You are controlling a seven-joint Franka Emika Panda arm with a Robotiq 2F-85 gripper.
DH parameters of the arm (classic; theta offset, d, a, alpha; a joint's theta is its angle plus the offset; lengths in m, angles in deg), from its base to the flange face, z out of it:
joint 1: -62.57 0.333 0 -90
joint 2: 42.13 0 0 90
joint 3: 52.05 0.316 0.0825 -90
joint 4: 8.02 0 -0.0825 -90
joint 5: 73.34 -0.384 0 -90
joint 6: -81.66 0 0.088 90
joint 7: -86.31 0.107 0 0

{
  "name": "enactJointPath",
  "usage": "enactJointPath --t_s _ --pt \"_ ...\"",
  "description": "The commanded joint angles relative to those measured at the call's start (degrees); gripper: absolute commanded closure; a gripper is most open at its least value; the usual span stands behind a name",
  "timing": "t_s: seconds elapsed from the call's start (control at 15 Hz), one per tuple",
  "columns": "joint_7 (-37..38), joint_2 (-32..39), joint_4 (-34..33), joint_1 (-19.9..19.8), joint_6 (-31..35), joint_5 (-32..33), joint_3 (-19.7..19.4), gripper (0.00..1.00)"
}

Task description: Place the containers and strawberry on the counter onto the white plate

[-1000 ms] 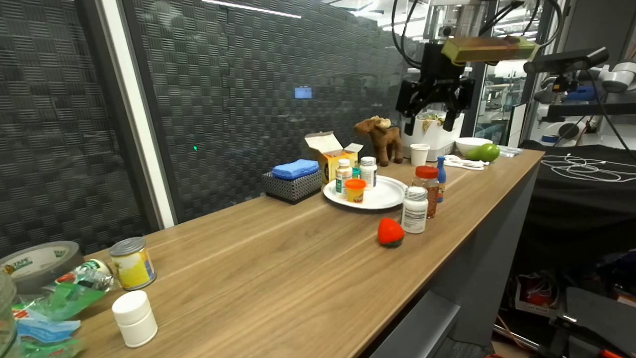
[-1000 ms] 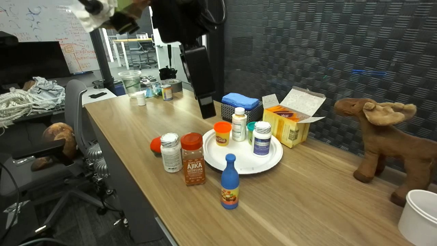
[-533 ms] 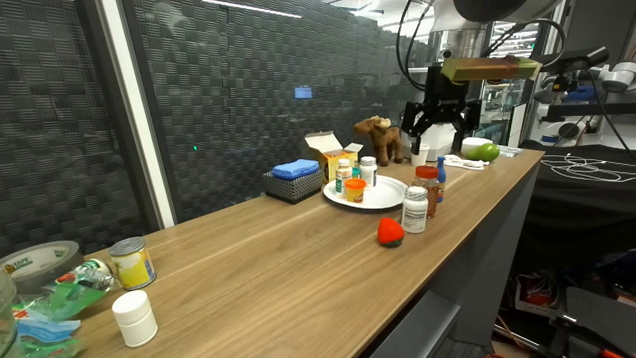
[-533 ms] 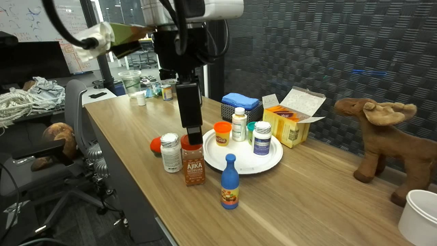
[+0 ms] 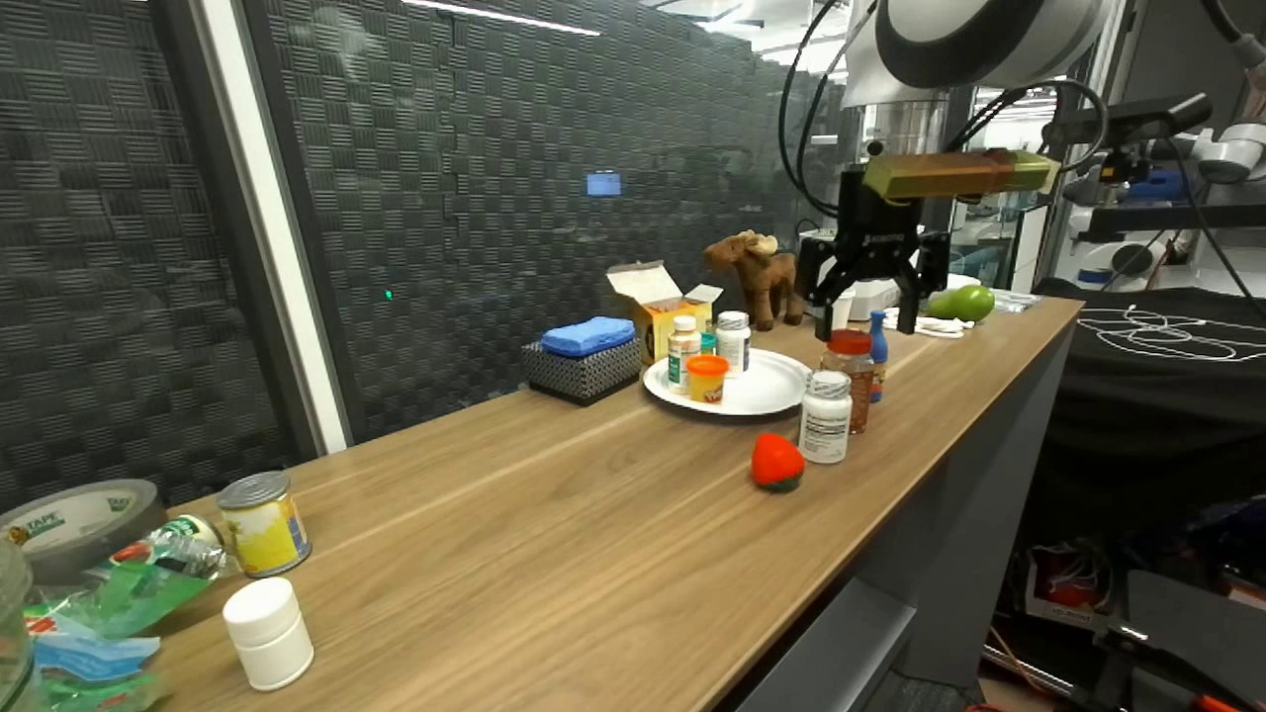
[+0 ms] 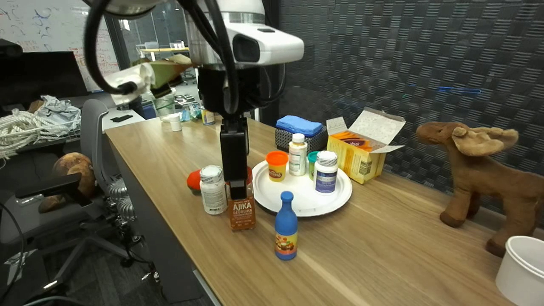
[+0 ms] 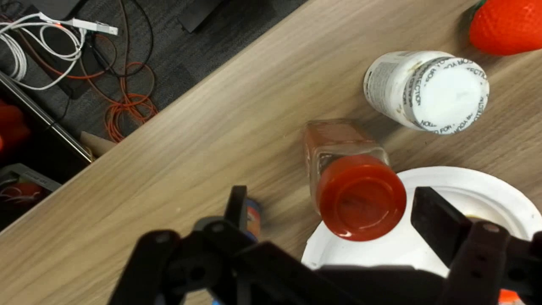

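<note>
My gripper (image 7: 330, 194) is open, pointing down just above the jar with the red lid (image 7: 362, 197); the lid shows between the fingers, touching neither. In an exterior view one finger hides part of that jar (image 6: 242, 216). Beside it on the counter (image 5: 495, 554) stand a white jar (image 6: 213, 193) and a blue bottle (image 6: 286, 231). The red strawberry (image 5: 776, 463) lies past the white jar. On the white plate (image 6: 293, 203) are an orange cup (image 6: 276, 168), a pale bottle (image 6: 297, 159), a purple-labelled white jar (image 6: 326, 176) and a partly hidden green-lidded tub (image 6: 313, 159).
Behind the plate stand an open yellow box (image 6: 357, 159), a dark box with a blue cloth (image 6: 299, 125) on top and a brown toy moose (image 6: 480, 170). A white cup (image 6: 525, 270) is near the moose. The counter's front edge runs close to the red-lidded jar.
My gripper has come down from high above the counter to just over the red-lidded jar, staying open. The things on the counter and plate have not moved.
</note>
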Motion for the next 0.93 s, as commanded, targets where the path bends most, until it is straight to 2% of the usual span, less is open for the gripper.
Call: enactJointPath --t_s 0.0,0.07,0.13,0.27,0.53,0.67,0.87 --pt "0.20 1.56 -1.40 0.82 -0.58 -1.46 0.04 0.00" --pt "0.26 1.79 -1.46 0.92 -0.46 -1.45 0.03 0.02" --pt "0.31 1.89 -1.52 1.05 -0.50 -1.55 0.03 0.26" --pt "0.49 1.81 -1.48 1.22 -0.05 -1.01 0.06 0.30" --pt "0.64 0.86 -1.47 1.25 0.98 -0.35 0.03 0.63" --pt "0.55 0.77 -1.66 1.22 1.48 -0.24 0.01 0.76" --pt "-0.01 0.74 -1.83 1.21 2.66 -0.85 -0.10 0.76"
